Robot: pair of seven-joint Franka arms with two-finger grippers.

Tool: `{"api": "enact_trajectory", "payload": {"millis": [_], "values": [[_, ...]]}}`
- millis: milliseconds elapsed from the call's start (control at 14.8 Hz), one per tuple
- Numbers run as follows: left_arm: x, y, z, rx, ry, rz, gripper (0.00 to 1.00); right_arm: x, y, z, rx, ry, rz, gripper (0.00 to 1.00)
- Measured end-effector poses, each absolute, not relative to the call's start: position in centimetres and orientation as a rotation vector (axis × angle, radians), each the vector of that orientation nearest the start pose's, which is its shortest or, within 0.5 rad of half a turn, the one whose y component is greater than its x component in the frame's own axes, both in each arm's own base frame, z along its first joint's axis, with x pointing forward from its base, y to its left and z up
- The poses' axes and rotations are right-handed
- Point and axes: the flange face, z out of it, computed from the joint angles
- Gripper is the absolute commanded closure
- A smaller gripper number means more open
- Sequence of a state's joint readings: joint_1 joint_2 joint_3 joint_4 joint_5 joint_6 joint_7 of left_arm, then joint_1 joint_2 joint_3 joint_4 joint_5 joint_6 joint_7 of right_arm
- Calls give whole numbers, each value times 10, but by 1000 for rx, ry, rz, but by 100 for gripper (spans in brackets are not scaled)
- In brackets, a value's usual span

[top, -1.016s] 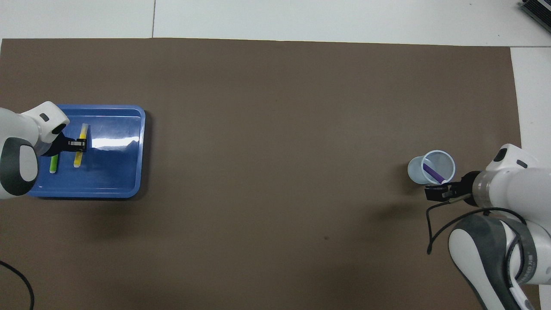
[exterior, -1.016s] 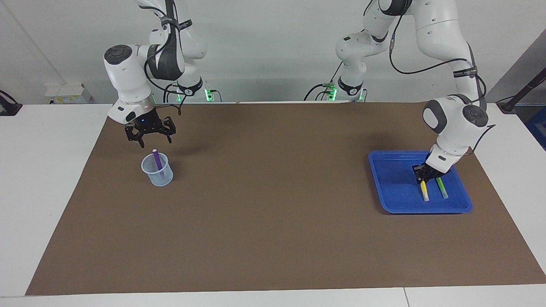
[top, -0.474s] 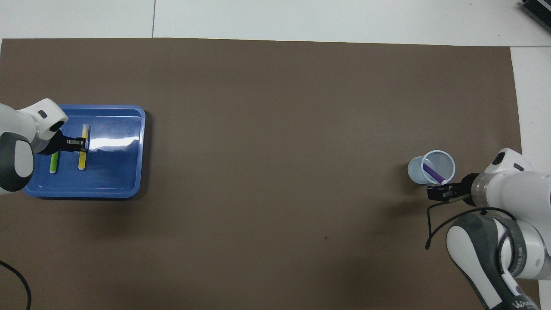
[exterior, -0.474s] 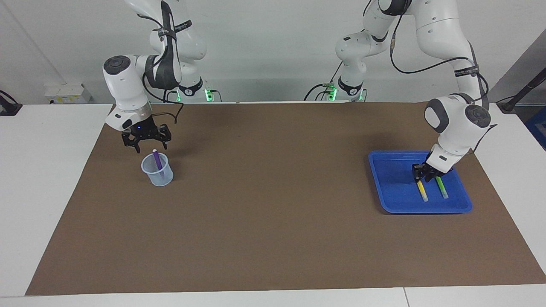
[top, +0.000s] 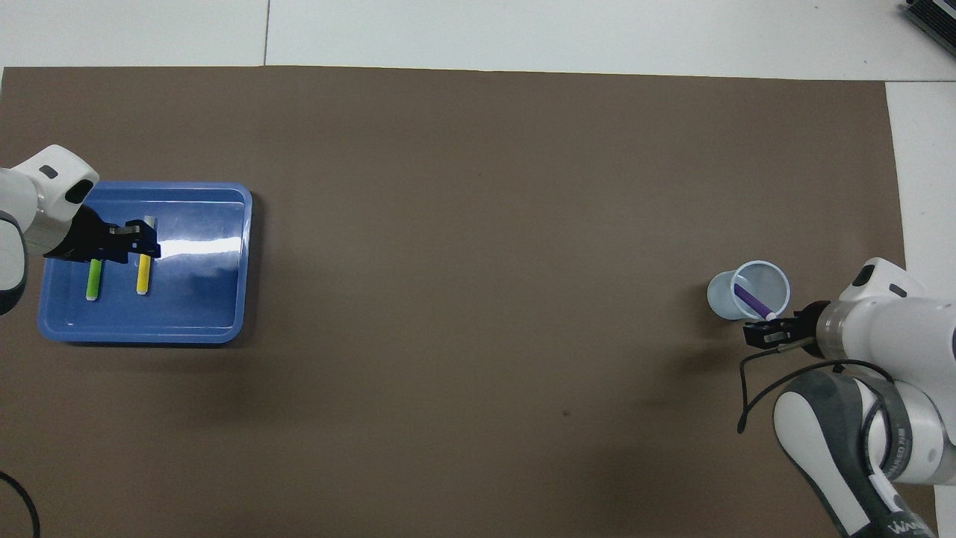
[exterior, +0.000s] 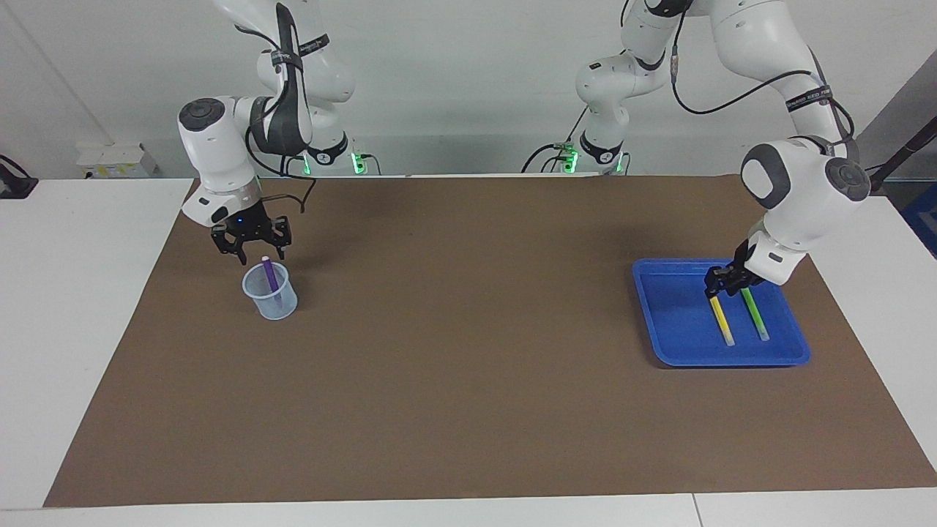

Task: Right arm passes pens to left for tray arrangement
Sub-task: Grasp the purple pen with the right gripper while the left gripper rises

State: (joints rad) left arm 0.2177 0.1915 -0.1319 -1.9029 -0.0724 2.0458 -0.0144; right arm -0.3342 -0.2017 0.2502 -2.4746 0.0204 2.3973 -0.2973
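Note:
The blue tray [exterior: 673, 322] lies at the left arm's end of the table, also in the overhead view [top: 202, 299]. A yellow pen [exterior: 722, 322] [top: 141, 275] and a green pen [exterior: 754, 315] [top: 93, 279] lie side by side in it. My left gripper [exterior: 717, 284] [top: 142, 243] hangs open and empty above the yellow pen's middle. A purple pen [exterior: 270, 277] [top: 750, 300] stands in a translucent cup [exterior: 272, 296] [top: 721, 295] at the right arm's end. My right gripper [exterior: 251, 249] [top: 763, 334] is open just above the purple pen's top.
A brown mat [exterior: 468, 329] covers most of the white table. The cup and the tray stand near opposite ends of it. The arms' bases with green lights stand at the table's robot edge.
My left gripper has let go of the yellow pen and risen, leaving it lying in the tray. My right gripper has shifted slightly over the cup and stays open.

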Motion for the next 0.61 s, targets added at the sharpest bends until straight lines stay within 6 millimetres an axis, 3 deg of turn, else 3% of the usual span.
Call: {"api": "enact_trajectory", "payload": {"millis": [339,610], "values": [[578,-12,458,-3248,-492,125,35,466,-39,380,-3178,-315,-175,38],[571,-46,474,-3229,-581,153,31,469,-39,386,-3179,-317,-185,38]]}}
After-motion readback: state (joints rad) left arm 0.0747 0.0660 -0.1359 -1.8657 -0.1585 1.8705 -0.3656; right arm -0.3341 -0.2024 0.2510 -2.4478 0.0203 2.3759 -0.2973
